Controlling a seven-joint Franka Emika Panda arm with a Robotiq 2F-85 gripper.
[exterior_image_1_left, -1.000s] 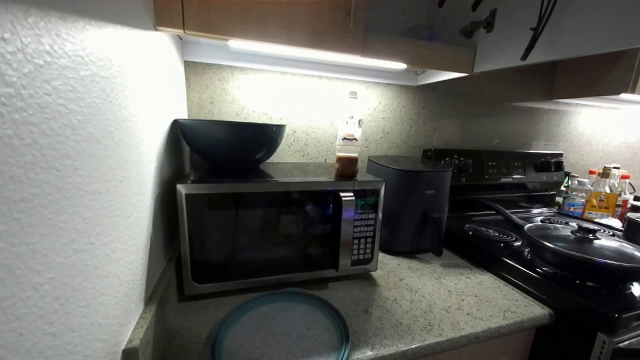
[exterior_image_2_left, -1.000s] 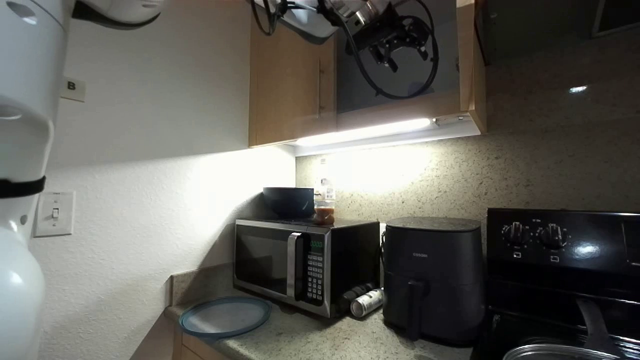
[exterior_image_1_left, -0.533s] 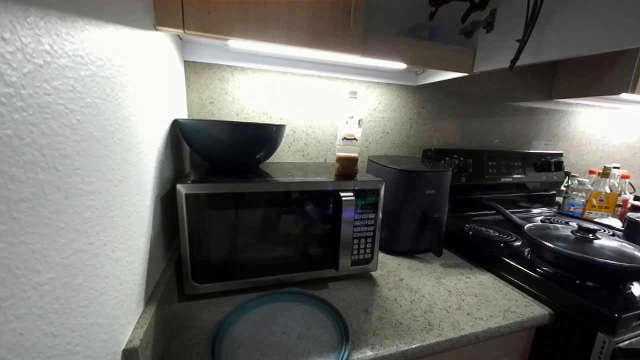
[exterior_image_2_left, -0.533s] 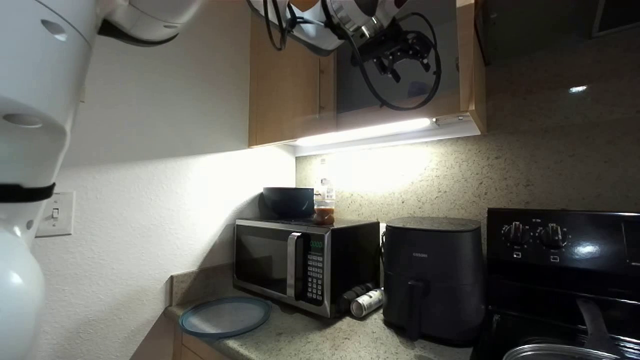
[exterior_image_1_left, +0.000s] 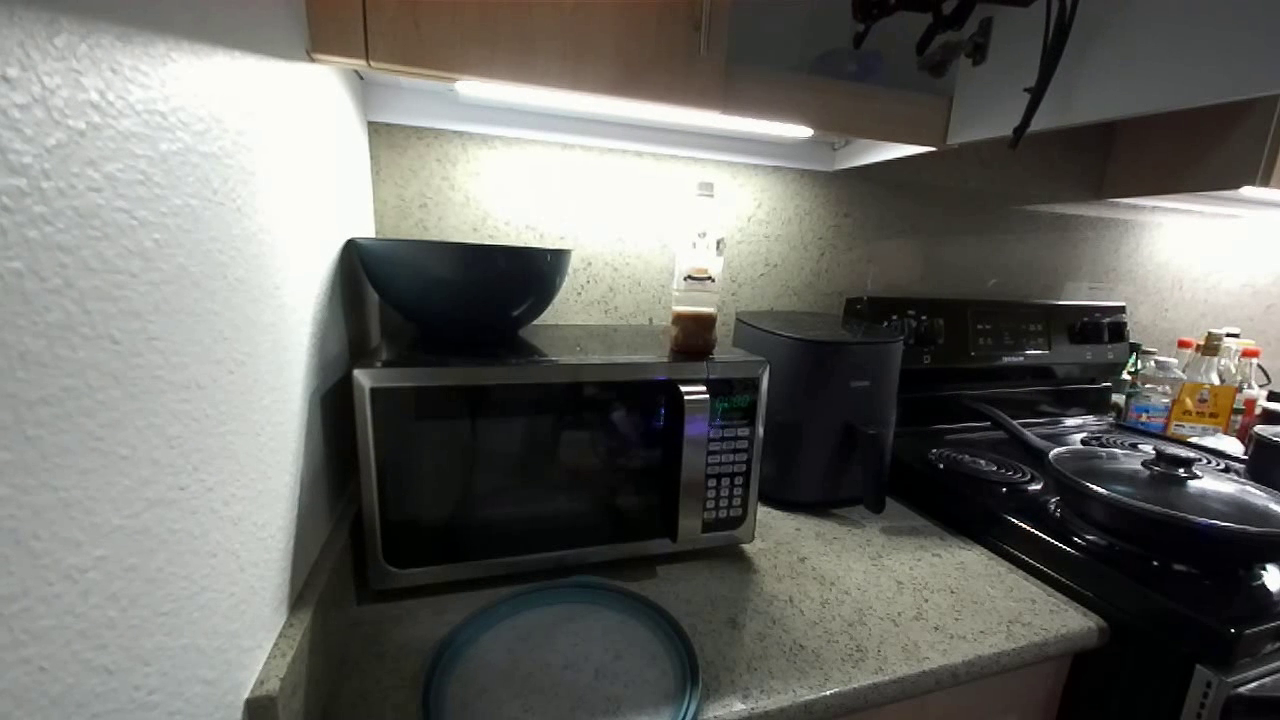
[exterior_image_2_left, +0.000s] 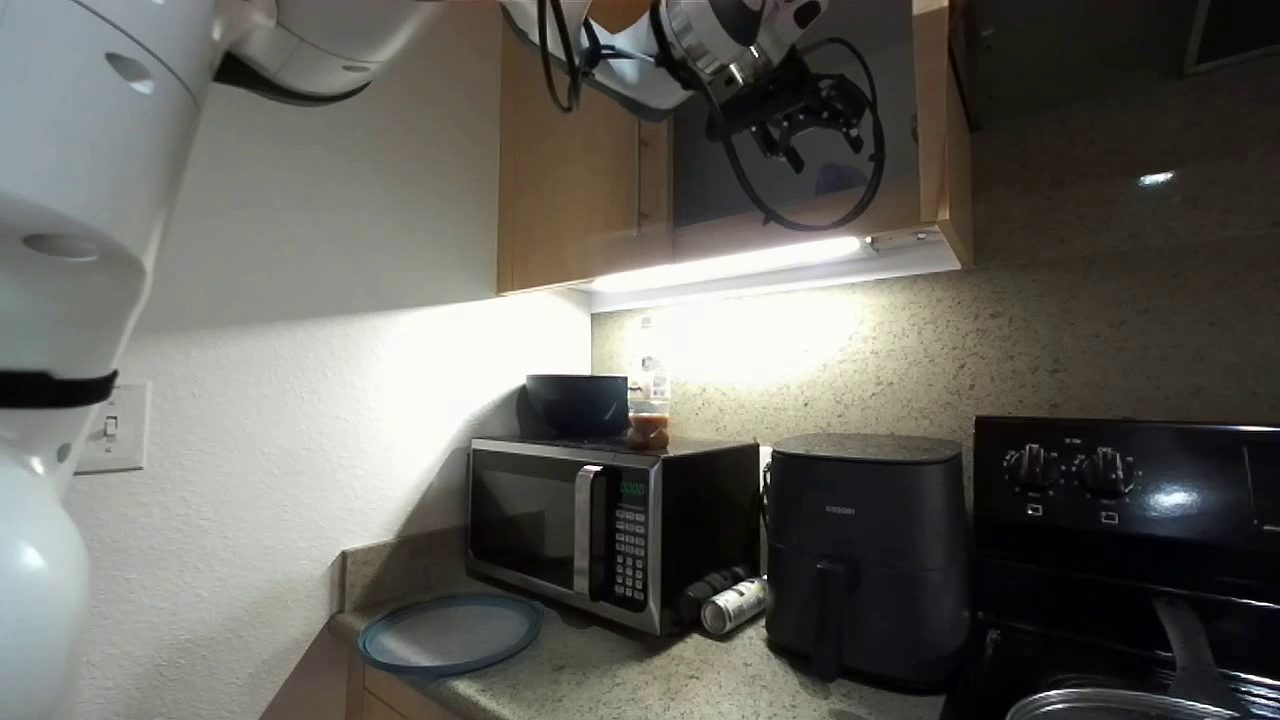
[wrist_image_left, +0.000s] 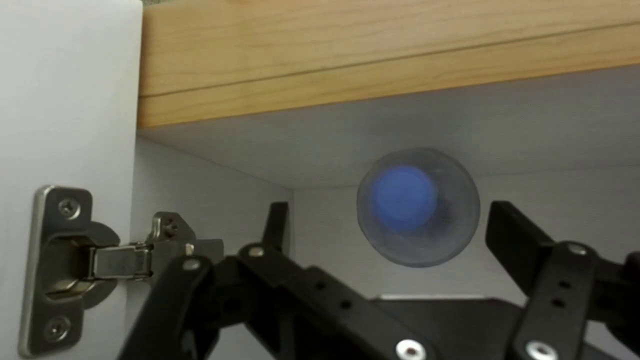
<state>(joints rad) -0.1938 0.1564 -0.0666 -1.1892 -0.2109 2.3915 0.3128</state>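
My gripper (wrist_image_left: 392, 215) is open and empty, its two black fingers spread wide in the wrist view, which seems to stand upside down. Between and beyond the fingertips is a round, translucent greyish container (wrist_image_left: 440, 240) with a blue disc (wrist_image_left: 405, 197) in it, inside the open wall cabinet. The fingers do not appear to touch it. In both exterior views the gripper (exterior_image_2_left: 825, 150) (exterior_image_1_left: 890, 42) hangs in front of the cabinet opening. The bluish container shows dimly behind and below it (exterior_image_2_left: 838, 178) (exterior_image_1_left: 845, 64).
The cabinet's wooden lower edge (wrist_image_left: 350, 65), its open door (wrist_image_left: 70, 100) and metal hinge (wrist_image_left: 120, 260) are close to the gripper. Below stand a microwave (exterior_image_1_left: 540, 470) bearing a dark bowl (exterior_image_1_left: 460, 285) and bottle (exterior_image_1_left: 695, 300), an air fryer (exterior_image_2_left: 868, 560), and a stove with a lidded pan (exterior_image_1_left: 1170, 490).
The gripper has come down in both exterior views, most of it in the first half second, and now hangs lower before the cabinet opening. It stays open. The container has not visibly moved.
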